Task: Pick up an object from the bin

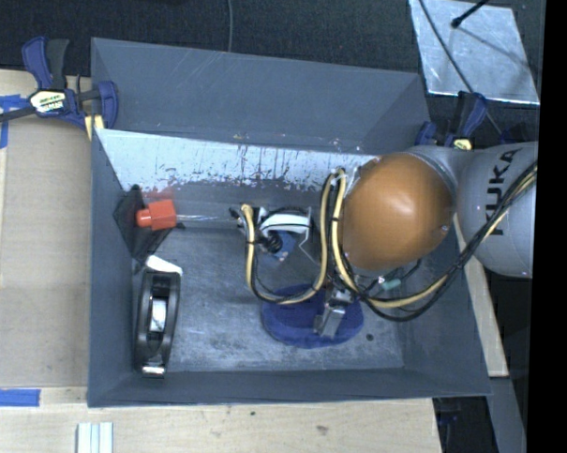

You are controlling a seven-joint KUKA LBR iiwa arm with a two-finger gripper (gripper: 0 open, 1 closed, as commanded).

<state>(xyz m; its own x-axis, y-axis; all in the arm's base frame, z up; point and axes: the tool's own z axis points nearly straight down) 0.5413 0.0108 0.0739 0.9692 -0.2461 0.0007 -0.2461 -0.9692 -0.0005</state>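
The arm (pixel 498 213) is reaching into the grey bin (pixel 270 98) from the right, its orange cover (pixel 397 212) hanging over the right half of the floor with yellow cables looping beneath it. The gripper (pixel 332 315) is pointing down at a flat, round, dark blue disc (pixel 290 326), which is lying on the bin floor near the front wall, a little right of the middle. The gripper's tip is sitting low over the disc's right part, appearing to touch it or to hover just above it. Whether the gripper is released or clenched cannot be told, since the cover and the cables are hiding much of it. The disc is looking flat on the floor, so the pick is judged to be at the approach or closing step, with nothing raised yet. Securing the disc and lifting it clear of the bin are what is remaining. A thin flat thing like this is likely giving little edge to catch. Well apart to the left, a black fan-like frame (pixel 156 319) is lying by the left wall. An orange-capped thing (pixel 156 215) is resting in the far left corner, and a white and black thing (pixel 285 223) is sitting near the back wall.
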